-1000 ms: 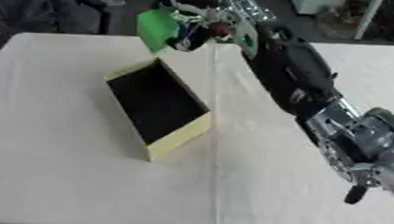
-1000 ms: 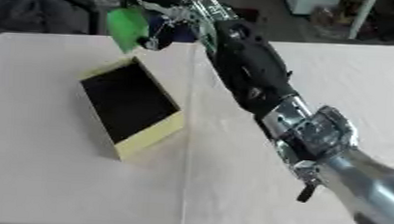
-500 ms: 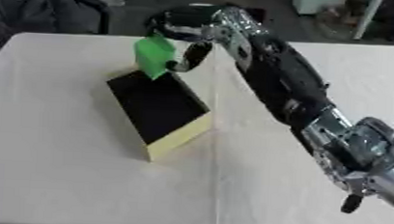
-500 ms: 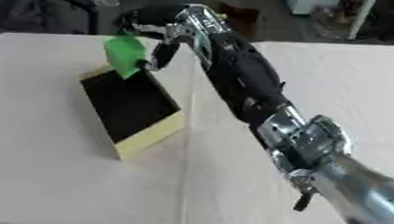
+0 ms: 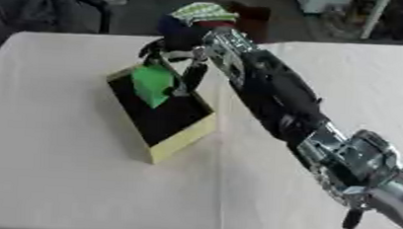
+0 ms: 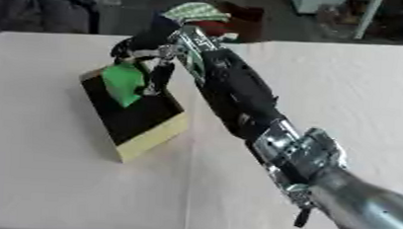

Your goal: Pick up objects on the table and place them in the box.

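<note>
While I keep the right arm stretched far across the desk (image 5: 54, 178), its right hand (image 5: 183, 61) hangs over the upper end of the box (image 5: 179, 137), fingers curled down around the green object (image 5: 152, 85), which is clamped between them and sits directly above the dark interior, near the box's far-left corner. That is the relation my next move turns on: the object is under the hand and already inside the box's outline, so I judge that what remains is a short drop or a release, not a sideways carry. The box's long axis runs diagonally, from the far left toward the near right, and the green object hangs tilted, roughly along that line. I cannot tell whether its lower edge touches the box floor yet. The forearm comes in from the lower right, wrist bent downward over the yellow rim. My left hand shows in neither view, so the right one does all the work.
</note>
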Action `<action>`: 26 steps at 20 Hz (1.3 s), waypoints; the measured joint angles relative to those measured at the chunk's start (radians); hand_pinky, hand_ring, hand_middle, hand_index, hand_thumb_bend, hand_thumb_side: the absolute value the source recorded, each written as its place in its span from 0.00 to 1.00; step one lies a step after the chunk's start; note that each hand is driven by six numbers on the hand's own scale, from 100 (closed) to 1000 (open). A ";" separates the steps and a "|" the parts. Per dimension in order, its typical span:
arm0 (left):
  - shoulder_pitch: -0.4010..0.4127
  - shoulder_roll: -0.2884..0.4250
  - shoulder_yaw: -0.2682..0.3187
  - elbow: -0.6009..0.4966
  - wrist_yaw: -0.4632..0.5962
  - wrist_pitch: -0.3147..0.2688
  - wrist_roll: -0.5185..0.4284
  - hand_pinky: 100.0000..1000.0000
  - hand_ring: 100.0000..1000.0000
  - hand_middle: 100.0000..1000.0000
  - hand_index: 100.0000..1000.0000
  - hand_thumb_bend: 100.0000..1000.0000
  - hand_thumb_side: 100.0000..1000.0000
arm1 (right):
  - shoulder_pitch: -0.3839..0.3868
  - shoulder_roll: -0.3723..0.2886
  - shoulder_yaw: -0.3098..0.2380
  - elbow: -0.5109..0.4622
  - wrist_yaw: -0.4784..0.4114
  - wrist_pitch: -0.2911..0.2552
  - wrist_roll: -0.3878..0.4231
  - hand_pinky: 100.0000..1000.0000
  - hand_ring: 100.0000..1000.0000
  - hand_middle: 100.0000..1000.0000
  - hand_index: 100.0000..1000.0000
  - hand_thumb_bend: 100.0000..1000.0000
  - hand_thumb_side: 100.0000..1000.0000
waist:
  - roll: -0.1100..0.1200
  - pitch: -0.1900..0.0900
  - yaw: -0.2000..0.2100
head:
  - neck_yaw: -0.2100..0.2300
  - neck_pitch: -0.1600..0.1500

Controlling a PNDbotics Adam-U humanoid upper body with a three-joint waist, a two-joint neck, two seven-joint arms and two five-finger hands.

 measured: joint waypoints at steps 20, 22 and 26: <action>0.000 0.000 0.000 0.000 0.001 0.000 0.000 0.61 0.61 0.70 0.78 0.66 0.50 | 0.009 0.001 0.004 0.007 0.031 0.021 0.021 0.96 1.00 0.98 1.00 0.55 0.39 | 0.000 0.000 -0.005 | 0.003 0.000; 0.000 0.000 0.000 0.000 0.001 0.000 0.000 0.61 0.61 0.70 0.78 0.66 0.50 | 0.008 -0.001 0.003 0.007 0.027 0.021 0.021 0.96 1.00 0.98 1.00 0.53 0.40 | 0.000 -0.001 -0.006 | 0.003 0.000; 0.000 0.000 0.000 0.000 0.002 0.000 0.000 0.61 0.61 0.70 0.78 0.66 0.50 | -0.017 -0.019 -0.007 0.003 -0.006 0.018 0.018 0.95 1.00 0.98 1.00 0.50 0.40 | -0.002 -0.009 -0.010 | 0.007 0.000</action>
